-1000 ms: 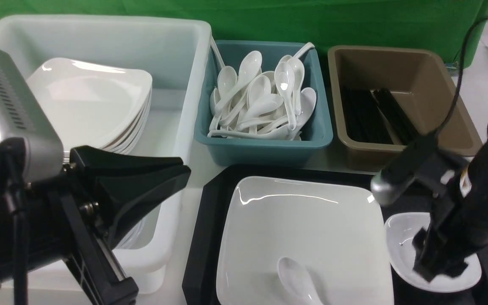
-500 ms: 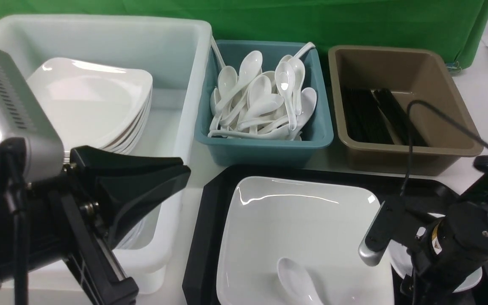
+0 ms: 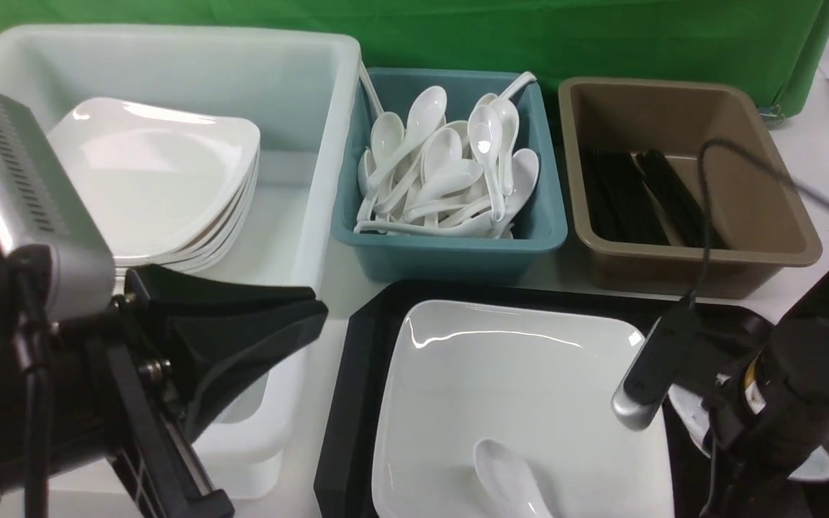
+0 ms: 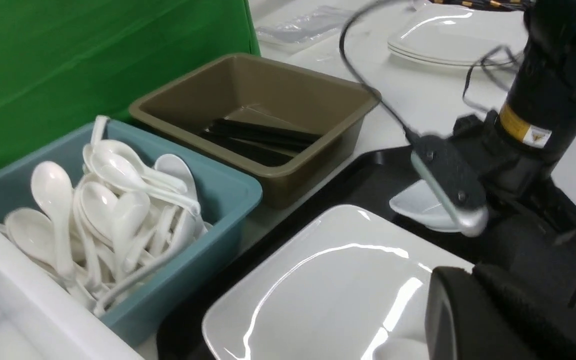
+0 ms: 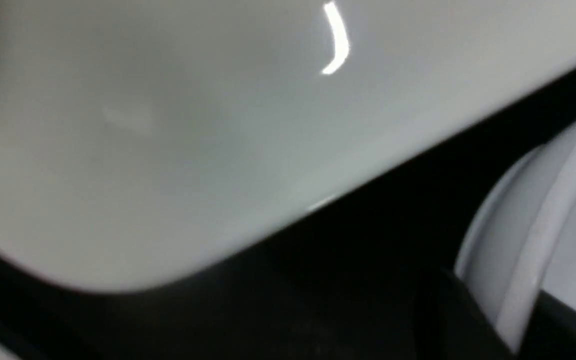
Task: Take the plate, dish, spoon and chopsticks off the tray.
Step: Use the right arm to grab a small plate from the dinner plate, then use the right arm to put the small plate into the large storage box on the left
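Note:
The black tray (image 3: pixel 357 403) carries the large white plate (image 3: pixel 515 374), and the spoon (image 3: pixel 504 475) lies on the plate near its front edge. At the tray's right end sits the small dish (image 3: pixel 686 417), mostly hidden behind my right arm. In the right wrist view the right gripper (image 5: pixel 513 320) is shut on the rim of the dish (image 5: pixel 498 240), beside the plate (image 5: pixel 218 125). My left gripper (image 3: pixel 317 306) hangs shut and empty to the left of the tray. No chopsticks show on the tray; black ones lie in the brown tub.
A big white tub (image 3: pixel 314 144) at the back left holds stacked plates (image 3: pixel 148 165). A teal tub (image 3: pixel 450 252) full of white spoons stands behind the tray, and the brown tub (image 3: pixel 673 266) is to its right. More plates (image 4: pixel 458 35) sit stacked on the table beyond the right arm.
The right arm dropped low over the dish, and its jaws went from wide open to closed on the dish's rim. The left arm shifted only slightly.

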